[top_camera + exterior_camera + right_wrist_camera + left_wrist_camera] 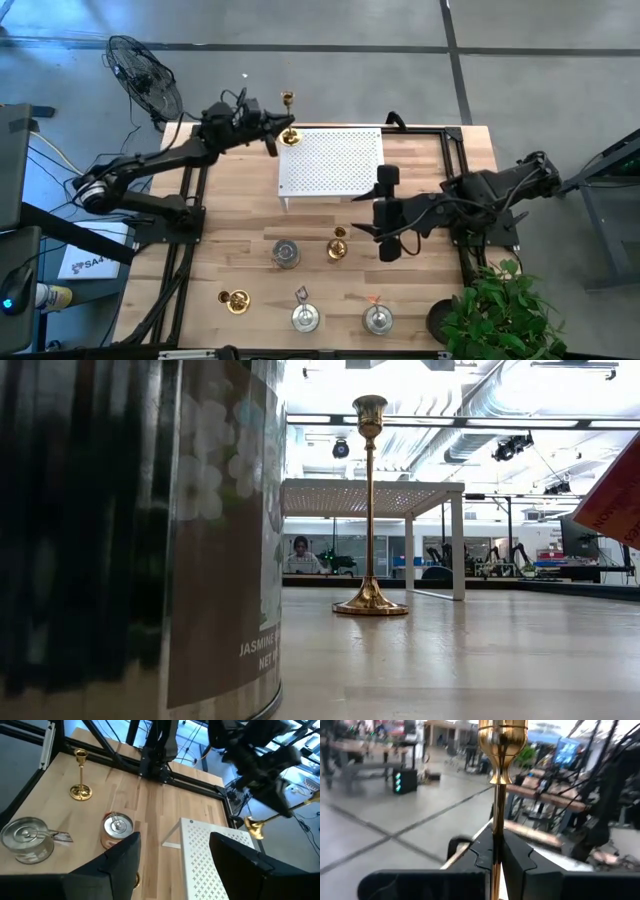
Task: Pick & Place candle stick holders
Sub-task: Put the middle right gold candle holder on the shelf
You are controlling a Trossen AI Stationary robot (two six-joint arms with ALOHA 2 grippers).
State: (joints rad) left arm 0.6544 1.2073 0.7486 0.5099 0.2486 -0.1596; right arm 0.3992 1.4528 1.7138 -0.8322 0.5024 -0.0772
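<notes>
From straight overhead we look down on the whole pale wooden bench (420, 290). At bench-top height we look level across it into the room, a dark floral-printed cylinder (140, 530) filling the near side. From the left wrist we face outward, close behind a slim brass candle holder (499, 795). From the right wrist we look down across the bench. Three of our views share the white perforated metal rack (332, 163): overhead, low and right wrist.
</notes>
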